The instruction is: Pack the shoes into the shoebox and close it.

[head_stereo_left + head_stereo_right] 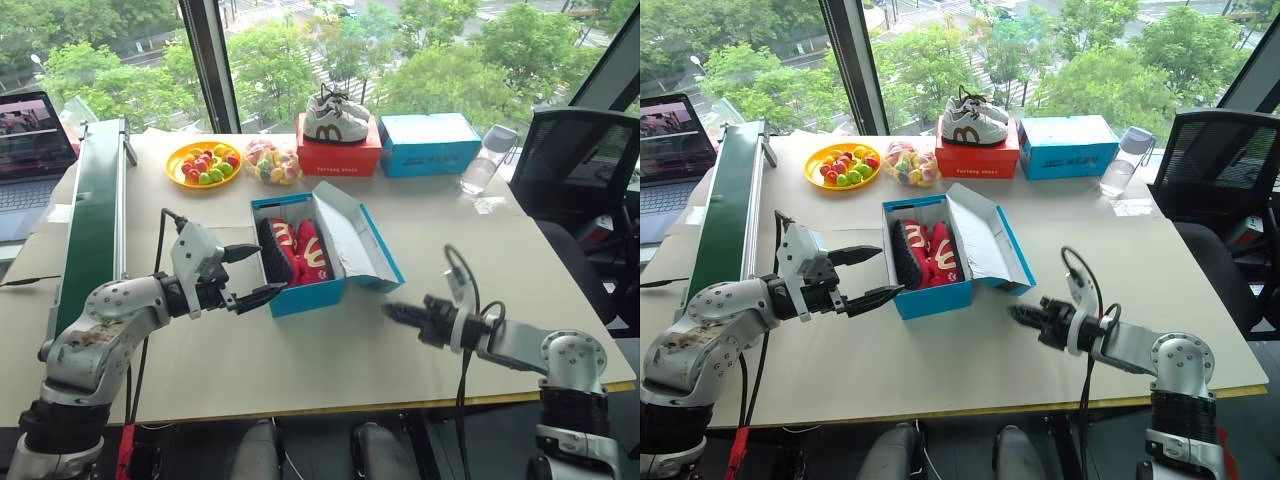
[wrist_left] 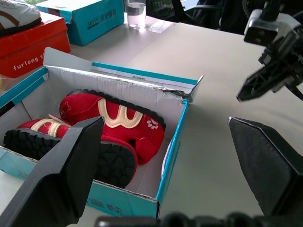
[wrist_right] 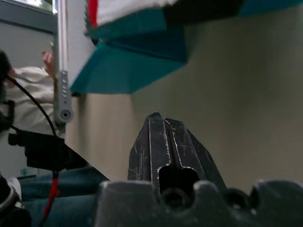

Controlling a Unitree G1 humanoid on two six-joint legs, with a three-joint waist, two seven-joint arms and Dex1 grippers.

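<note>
The blue shoebox (image 1: 308, 296) stands open mid-table, its lid (image 1: 360, 235) folded back to the right. Both red shoes (image 1: 300, 250) lie inside, one sole turned up toward the left wall. My left gripper (image 1: 268, 272) is open beside the box's front left corner, its fingers spread and holding nothing. In the left wrist view the shoes (image 2: 113, 118) rest between the white inner walls. My right gripper (image 1: 390, 311) is shut and empty, low over the table in front of the lid and pointing left toward the box. The right wrist view looks up at the lid's blue edge (image 3: 128, 71).
At the back stand a red box (image 1: 338, 158) topped with white-and-grey sneakers (image 1: 335, 118), another blue box (image 1: 428, 143), a water bottle (image 1: 488, 158), a yellow fruit plate (image 1: 204, 163) and a sweets bag (image 1: 270, 160). A green rail (image 1: 93, 220) and a laptop (image 1: 30, 150) flank the left; a chair (image 1: 580, 170) stands right.
</note>
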